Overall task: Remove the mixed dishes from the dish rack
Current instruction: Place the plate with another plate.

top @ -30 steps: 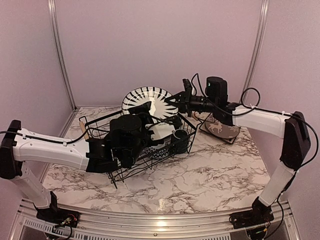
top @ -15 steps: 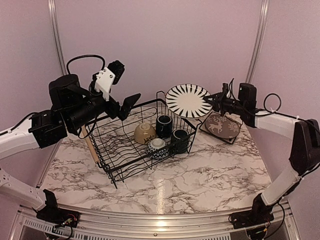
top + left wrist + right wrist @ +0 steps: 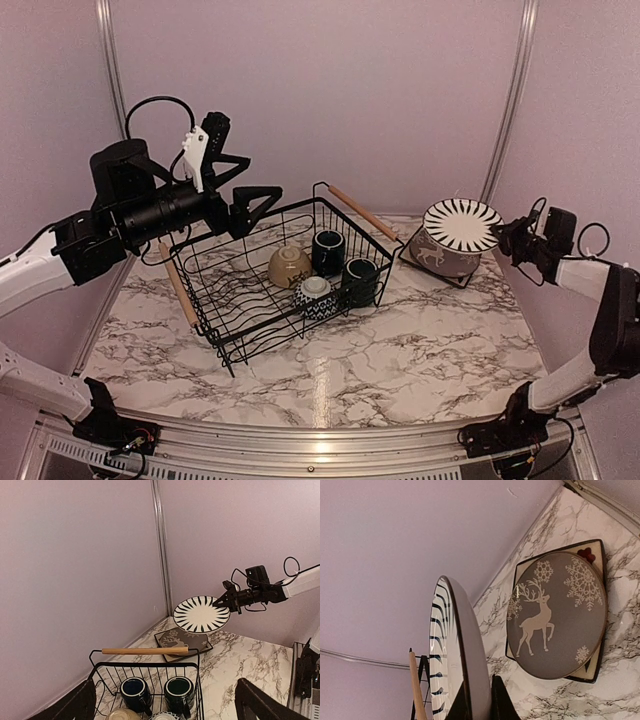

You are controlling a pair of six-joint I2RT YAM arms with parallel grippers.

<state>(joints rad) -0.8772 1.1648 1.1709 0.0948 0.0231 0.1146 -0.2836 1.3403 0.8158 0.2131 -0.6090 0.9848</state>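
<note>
Rack [image 3: 362, 212] holds 2 mugs [image 3: 328, 252] and 2 bowls [image 3: 289, 266]; right gripper [image 3: 507, 237] pinches striped plate [image 3: 462, 223], left gripper [image 3: 245, 180] gapes.

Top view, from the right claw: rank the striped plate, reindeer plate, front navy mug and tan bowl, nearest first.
1. The striped plate, gripped at its rim by the right claw.
2. The reindeer plate, just under the striped one, far right.
3. The front navy mug, at the right end of the dish rack.
4. The tan bowl, further left in the rack.

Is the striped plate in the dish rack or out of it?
Out. The right tool grips the striped plate by its rim, in the air over the reindeer plate, beside the dish rack.
</note>
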